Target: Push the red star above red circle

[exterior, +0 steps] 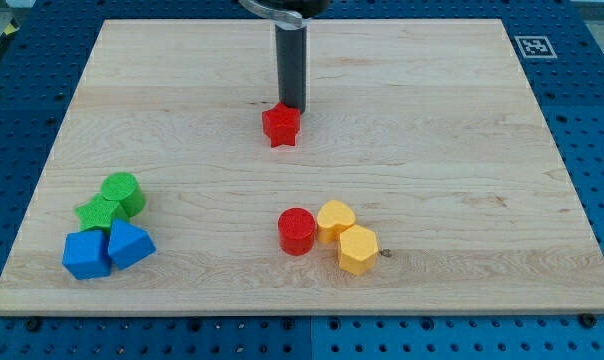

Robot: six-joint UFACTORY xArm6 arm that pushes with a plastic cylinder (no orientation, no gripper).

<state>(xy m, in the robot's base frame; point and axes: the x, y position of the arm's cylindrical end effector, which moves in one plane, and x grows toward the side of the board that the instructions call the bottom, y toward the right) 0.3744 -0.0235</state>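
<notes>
The red star lies on the wooden board a little above the board's middle. The red circle stands lower down, almost straight below the star and slightly to the right. My tip is at the star's upper right edge, touching or nearly touching it. The rod rises from there to the view's top.
Two yellow blocks sit right next to the red circle on its right. At the lower left are a green cylinder, a green star and two blue blocks. A marker tag is at the board's top right corner.
</notes>
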